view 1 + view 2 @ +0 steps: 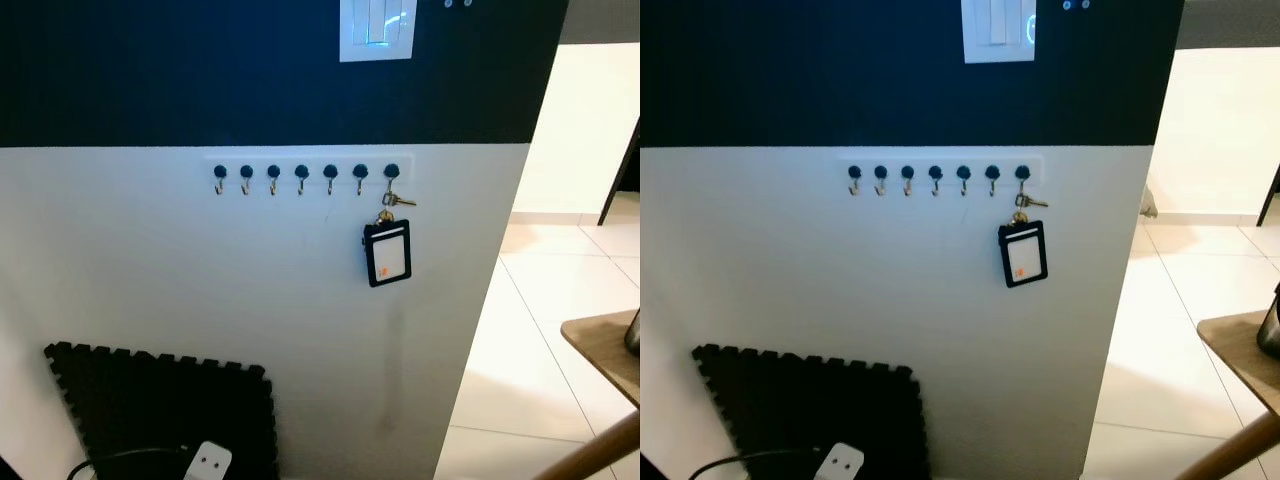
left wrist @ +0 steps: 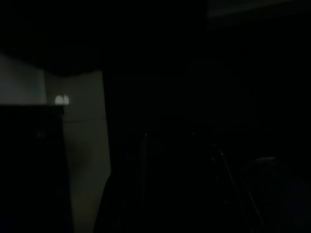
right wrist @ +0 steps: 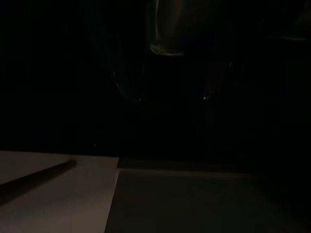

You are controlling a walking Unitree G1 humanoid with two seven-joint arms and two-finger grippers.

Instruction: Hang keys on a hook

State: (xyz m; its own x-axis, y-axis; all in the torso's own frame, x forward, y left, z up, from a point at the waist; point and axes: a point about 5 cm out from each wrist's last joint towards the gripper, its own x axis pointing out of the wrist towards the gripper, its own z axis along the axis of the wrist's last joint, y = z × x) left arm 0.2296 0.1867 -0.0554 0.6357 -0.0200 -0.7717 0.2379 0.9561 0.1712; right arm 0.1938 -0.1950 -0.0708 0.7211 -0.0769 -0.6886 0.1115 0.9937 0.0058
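A white rack of several dark-knobbed hooks runs across the white wall, just below its dark upper band. The keys hang from the rightmost hook. A black card holder with a white card dangles beneath them against the wall. The other hooks are bare. Both arms are moving in the shade. In the very dark wrist views, my left gripper and right gripper are only faint outlines.
A white light switch sits on the dark band above the rack. A black foam mat leans against the wall at the floor, with a white plug before it. A wooden table corner juts in at the right, over pale floor tiles.
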